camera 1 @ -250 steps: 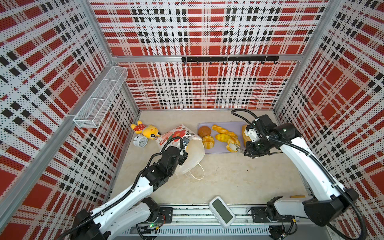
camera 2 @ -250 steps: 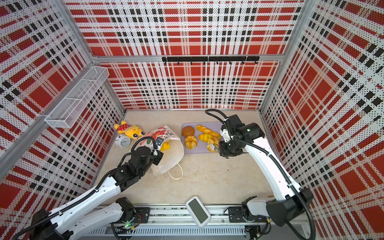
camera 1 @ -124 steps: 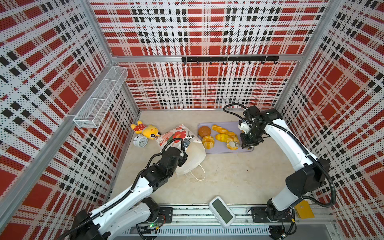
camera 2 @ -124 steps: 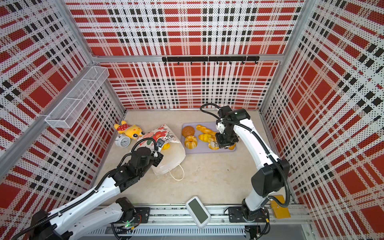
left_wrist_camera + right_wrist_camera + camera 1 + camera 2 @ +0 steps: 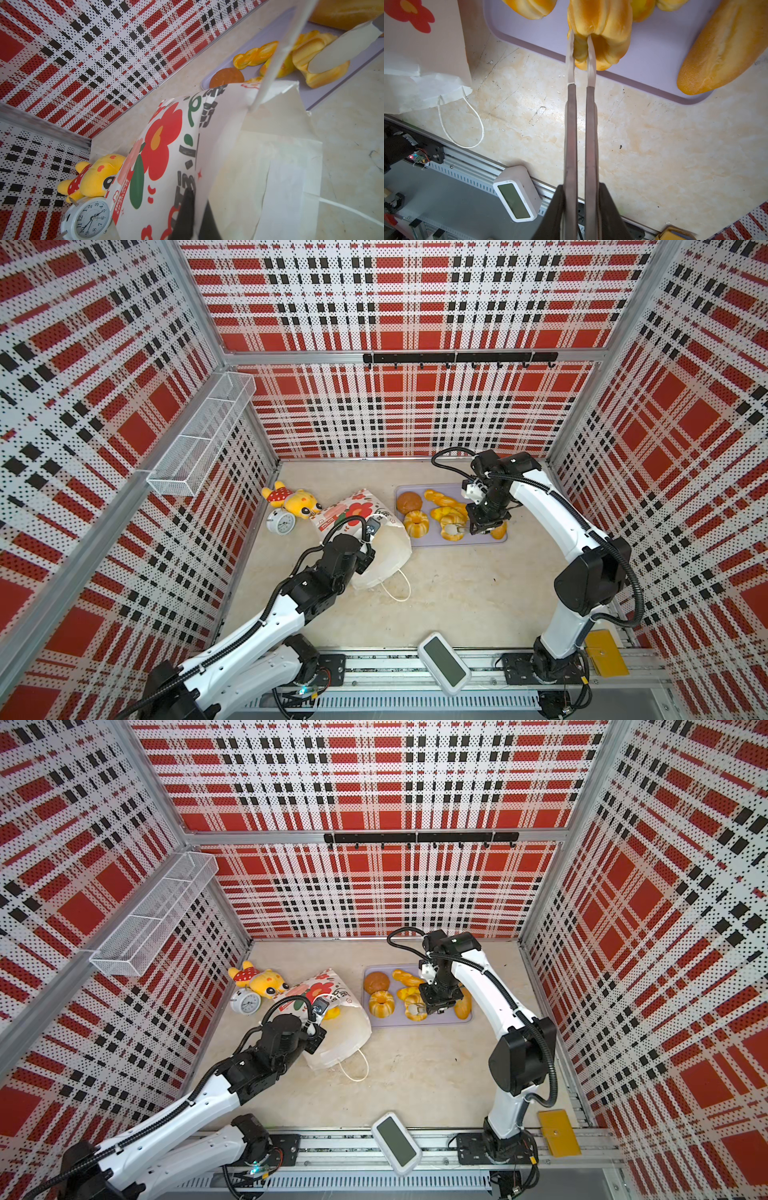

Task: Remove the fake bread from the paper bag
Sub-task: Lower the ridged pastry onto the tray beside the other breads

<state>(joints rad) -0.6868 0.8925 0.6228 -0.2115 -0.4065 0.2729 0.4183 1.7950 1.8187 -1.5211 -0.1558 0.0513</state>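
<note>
Red checked walls [image 5: 374, 782] stand round the beige table [image 5: 415, 1077], where the right gripper [image 5: 580, 47] pinches a ring loaf [image 5: 604, 25] over the purple tray [image 5: 654, 54], and the left gripper [image 5: 193, 209], pinching the edge of the paper bag [image 5: 345, 1044], sits nearest the yellow loaf [image 5: 332, 1013] inside.

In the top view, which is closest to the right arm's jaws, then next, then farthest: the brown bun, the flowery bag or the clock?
1. Brown bun, on the tray, just to the left.
2. Flowery bag, lying mid-table.
3. Clock, far left by the wall.
</note>
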